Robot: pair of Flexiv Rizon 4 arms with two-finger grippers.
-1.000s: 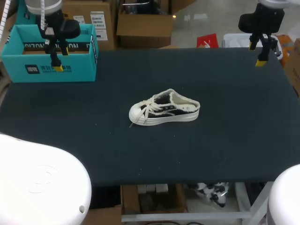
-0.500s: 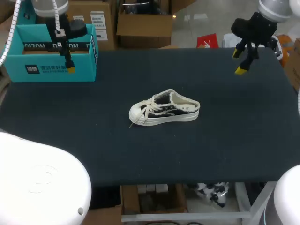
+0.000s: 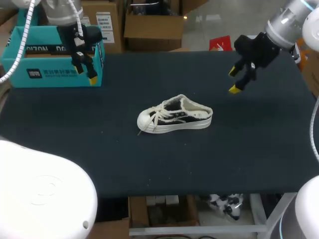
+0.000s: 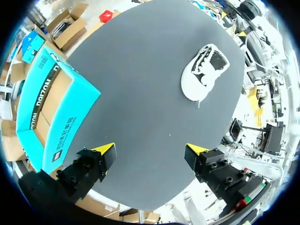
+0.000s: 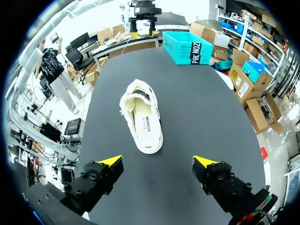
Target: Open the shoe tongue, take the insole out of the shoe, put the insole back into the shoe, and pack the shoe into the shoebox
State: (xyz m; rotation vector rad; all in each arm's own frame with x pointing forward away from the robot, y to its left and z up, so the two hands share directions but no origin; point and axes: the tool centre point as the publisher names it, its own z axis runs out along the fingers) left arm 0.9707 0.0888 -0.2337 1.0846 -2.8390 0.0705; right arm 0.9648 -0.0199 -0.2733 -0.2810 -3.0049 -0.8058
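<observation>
Shoe (image 3: 174, 114) upright at worktop (image 3: 249, 149) middle, toe to left, well apart from box (image 3: 50, 75). Left pincer (image 4: 150, 152) released, empty, beside box. Right pincer (image 5: 159, 161) released, empty, beyond heel. Shoe judged light, with soft canvas upper and stiffer sole. Tongue best pinched at free edge. Laces may snag.

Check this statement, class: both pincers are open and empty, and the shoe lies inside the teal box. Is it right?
No. The head view shows the shoe on the table, apart from the box. The left pincer and right pincer are indeed open and empty.
</observation>
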